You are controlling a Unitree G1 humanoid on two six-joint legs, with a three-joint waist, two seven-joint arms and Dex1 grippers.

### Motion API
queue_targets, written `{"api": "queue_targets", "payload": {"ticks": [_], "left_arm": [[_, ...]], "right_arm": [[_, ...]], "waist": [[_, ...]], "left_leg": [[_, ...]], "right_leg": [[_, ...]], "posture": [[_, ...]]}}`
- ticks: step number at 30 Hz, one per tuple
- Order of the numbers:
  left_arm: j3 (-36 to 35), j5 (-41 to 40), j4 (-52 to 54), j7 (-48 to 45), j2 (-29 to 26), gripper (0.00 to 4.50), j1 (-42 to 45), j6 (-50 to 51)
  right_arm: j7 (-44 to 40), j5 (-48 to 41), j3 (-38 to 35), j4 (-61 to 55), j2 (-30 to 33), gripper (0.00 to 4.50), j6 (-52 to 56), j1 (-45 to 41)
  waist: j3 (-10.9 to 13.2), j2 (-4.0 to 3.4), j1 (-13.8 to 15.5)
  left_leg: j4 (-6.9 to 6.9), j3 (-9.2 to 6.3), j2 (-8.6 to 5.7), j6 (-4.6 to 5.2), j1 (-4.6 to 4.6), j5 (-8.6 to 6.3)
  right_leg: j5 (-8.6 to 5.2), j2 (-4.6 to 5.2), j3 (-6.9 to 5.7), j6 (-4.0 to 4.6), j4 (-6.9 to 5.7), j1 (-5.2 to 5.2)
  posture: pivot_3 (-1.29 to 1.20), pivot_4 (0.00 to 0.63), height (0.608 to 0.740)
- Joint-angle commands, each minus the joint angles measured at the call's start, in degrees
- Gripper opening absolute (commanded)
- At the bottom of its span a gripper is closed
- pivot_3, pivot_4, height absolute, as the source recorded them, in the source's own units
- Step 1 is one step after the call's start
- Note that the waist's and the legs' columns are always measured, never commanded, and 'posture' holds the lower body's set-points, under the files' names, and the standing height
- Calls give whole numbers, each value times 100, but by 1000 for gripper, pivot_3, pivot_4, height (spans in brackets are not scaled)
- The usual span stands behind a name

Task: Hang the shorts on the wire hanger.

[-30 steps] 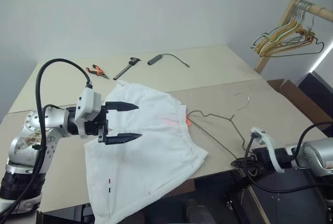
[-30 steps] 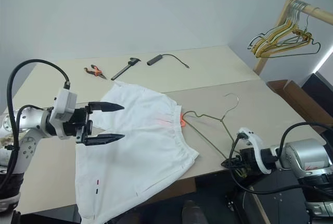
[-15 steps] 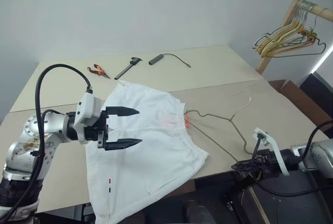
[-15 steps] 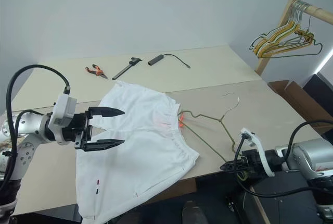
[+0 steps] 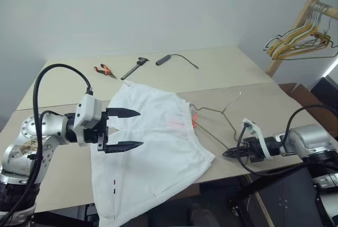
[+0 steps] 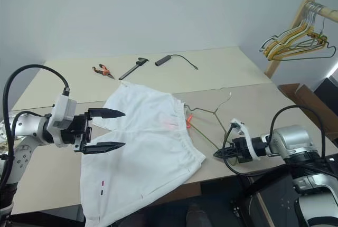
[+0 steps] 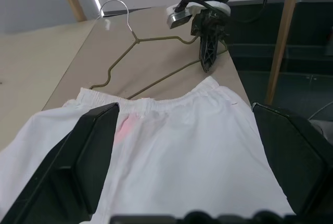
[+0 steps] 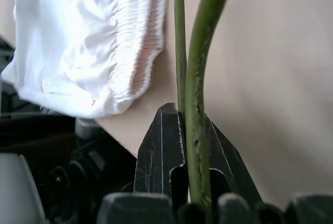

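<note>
Right tool is pinched shut on the wire hanger at the near edge of the beige surface, though its fingertips and the thin wire are hard to separate there; the left tool hovers spread wide over the shorts. White shorts lie flat on the surface, their waistband overlapping the hanger's end, one leg hanging past the near edge and cut off below. Pliers, a dark hand tool and a cabled probe lie at the far side before a plain wall, beside a wooden rail of hangers.

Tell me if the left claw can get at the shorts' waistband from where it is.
Probably yes. The left claw hangs open over the shorts, with nothing between it and the waistband. The hanger lies just beyond.
</note>
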State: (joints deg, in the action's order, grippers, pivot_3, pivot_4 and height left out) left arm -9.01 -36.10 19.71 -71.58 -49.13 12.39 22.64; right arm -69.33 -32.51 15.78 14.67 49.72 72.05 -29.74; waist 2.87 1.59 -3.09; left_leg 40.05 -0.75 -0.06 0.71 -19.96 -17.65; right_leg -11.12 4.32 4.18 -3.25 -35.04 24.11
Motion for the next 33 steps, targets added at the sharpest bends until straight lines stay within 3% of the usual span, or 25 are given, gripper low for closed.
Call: {"api": "queue_targets", "payload": {"ticks": [1, 9, 13, 22, 30, 33], "left_arm": [[-188, -42, 164, 62, -96, 4444, -10, -54], [-178, 2, 228, 131, -91, 4444, -93, -104], [-194, 10, 259, 167, -99, 4444, -107, -108], [-189, 49, 258, 184, -102, 4444, -113, -145], [-181, 95, 166, 146, -126, 4444, -59, -209], [-175, 126, 97, 138, -121, 4444, -6, -234]], "right_arm": [[-487, -25, 252, -316, 156, 0, -143, -126], [-326, 461, 600, 935, -448, 0, -101, -1004], [-163, 664, 427, 1853, -955, 0, -227, -1393], [-721, 986, 693, 2284, -1206, 0, -535, -1669], [-520, 1211, 291, 2679, -1328, 0, -769, -1922], [-208, 1308, 81, 2091, -1209, 0, -1067, -1778]], "waist": [[0, 0, 61], [-3, -3, 64], [-6, -3, 76], [-8, -7, 166], [-12, -11, 166], [-12, -12, 185]], "left_leg": [[0, 0, -1, 0, -1, 0], [0, 2, 1, -1, 13, 1], [-2, 1, 0, -2, 12, 1], [-3, -3, -1, -2, 9, 1], [-9, -3, -2, -4, 10, 2], [-9, -4, -2, -4, 9, 2]], "right_leg": [[0, 1, 0, 0, 0, 2], [4, -4, -1, 6, -4, -7], [5, -2, -2, 8, -4, -7], [8, -1, -11, 12, -7, -2], [9, 0, -11, 14, -7, -1], [9, 0, -12, 14, -6, 0]], "posture": [[34, 0, 740], [47, 0, 740], [55, 0, 740], [58, 0, 740], [55, 0, 740], [43, 0, 740]]}}
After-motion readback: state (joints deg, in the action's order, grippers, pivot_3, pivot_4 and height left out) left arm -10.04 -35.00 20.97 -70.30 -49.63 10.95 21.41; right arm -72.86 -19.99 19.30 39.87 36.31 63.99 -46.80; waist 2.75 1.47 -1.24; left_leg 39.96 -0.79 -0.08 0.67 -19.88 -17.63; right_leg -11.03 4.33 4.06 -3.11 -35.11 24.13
